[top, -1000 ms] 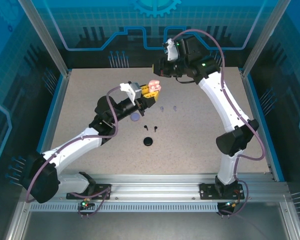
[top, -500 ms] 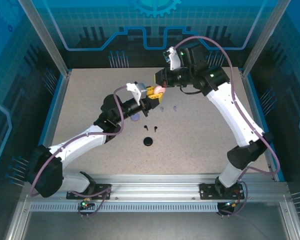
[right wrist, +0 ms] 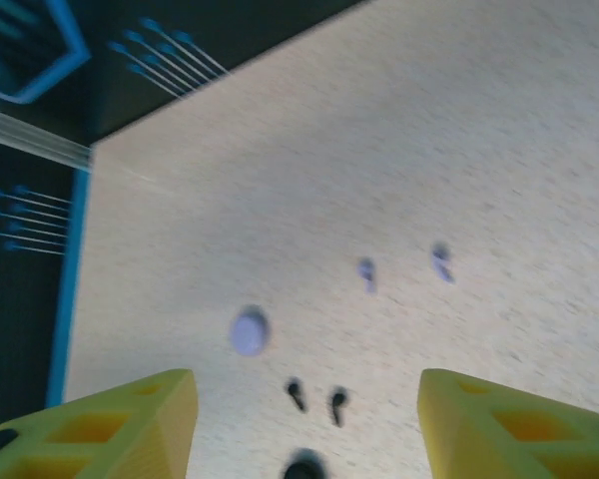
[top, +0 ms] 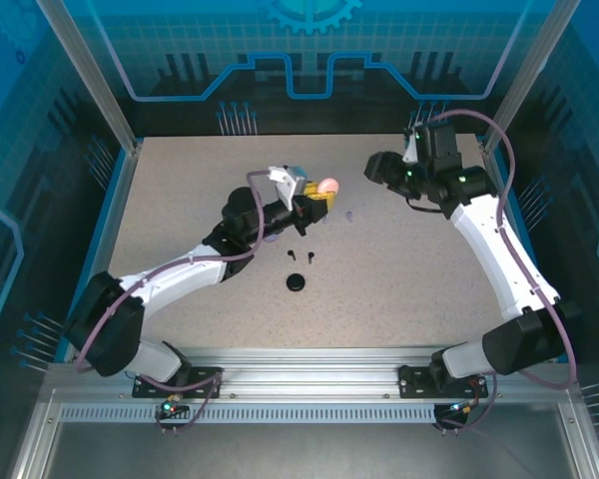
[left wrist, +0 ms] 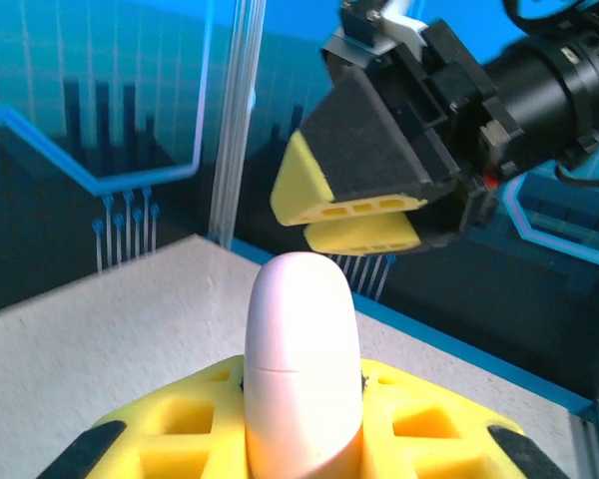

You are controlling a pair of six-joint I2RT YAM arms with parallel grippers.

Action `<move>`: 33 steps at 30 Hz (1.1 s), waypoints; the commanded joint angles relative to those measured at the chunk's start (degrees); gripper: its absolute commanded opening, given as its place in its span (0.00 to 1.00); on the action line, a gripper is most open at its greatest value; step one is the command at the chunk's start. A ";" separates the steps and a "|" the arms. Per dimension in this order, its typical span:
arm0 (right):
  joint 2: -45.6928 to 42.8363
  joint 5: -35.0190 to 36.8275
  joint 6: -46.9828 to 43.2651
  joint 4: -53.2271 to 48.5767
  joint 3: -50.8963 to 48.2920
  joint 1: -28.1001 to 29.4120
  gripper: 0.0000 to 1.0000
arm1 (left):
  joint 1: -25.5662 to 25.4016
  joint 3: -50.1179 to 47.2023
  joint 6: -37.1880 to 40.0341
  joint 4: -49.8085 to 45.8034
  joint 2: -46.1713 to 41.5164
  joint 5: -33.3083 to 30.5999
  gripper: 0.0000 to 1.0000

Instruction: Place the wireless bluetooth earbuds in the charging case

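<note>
Speckled table (top: 409,269) bears lavender case (right wrist: 248,331), black case (top: 297,282) — lavender earbuds (right wrist: 366,271), black earbuds (right wrist: 296,393).

Smooth plastic case (left wrist: 301,379) — matt speckled table (top: 399,269)

blurry lav. earbuds (right wrist: 366,271), blk case (right wrist: 304,467) half off-frame

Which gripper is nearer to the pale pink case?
Left. The left gripper is clamped on the pale pink case. The right gripper hangs open off to the case's right, apart from it.
</note>
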 commanded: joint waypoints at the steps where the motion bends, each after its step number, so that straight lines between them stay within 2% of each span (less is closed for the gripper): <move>1: -4.88 1.26 2.23 2.03 -6.77 -3.32 0.63 | -2.92 3.27 -8.29 -1.97 4.75 -2.38 0.00; 8: -11.66 1.95 1.12 1.11 -17.76 -11.25 0.67 | -10.03 12.67 -20.80 -3.99 20.22 -8.80 0.00; 16: -15.01 -1.59 0.25 1.16 -22.51 -22.11 0.67 | -14.54 33.81 -34.19 -15.58 40.02 -10.95 0.00; 19: -14.69 -2.39 0.24 1.71 -23.27 -24.11 0.67 | -14.66 41.57 -39.28 -21.38 45.89 -11.04 0.00; 25: -13.43 -3.86 0.69 2.83 -24.15 -26.15 0.67 | -14.67 54.89 -44.54 -34.12 54.66 -10.31 0.00; 31: -13.08 -4.70 0.24 2.48 -23.93 -27.13 0.67 | -14.57 63.62 -47.59 -40.82 60.72 -8.76 0.00; 33: -13.12 -4.98 -0.19 2.00 -23.73 -27.17 0.67 | -14.57 66.18 -48.40 -43.16 62.32 -8.78 0.03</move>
